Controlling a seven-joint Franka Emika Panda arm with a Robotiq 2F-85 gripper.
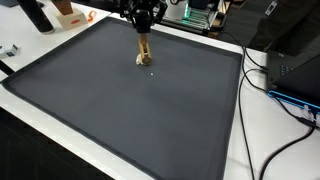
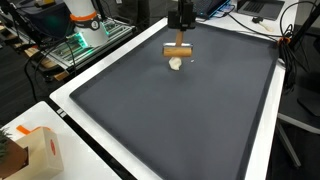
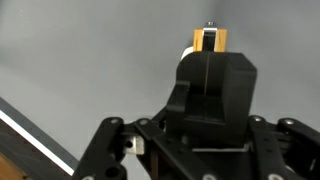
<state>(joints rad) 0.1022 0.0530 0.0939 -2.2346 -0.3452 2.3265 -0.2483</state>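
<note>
Pincer point(image 1: 144, 32) clamped on wooden roller point(image 2: 177, 49) near the arm-side edge of the bench point(image 1: 120, 120), just above small white lump point(image 2: 176, 63); the narrow grip could let the roller pivot or slip and knock the lump away.

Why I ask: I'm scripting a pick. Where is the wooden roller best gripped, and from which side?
Grip the wooden roller by the handle that stands up from it, coming straight down, where the gripper hangs. A white lump crowds one side.
</note>
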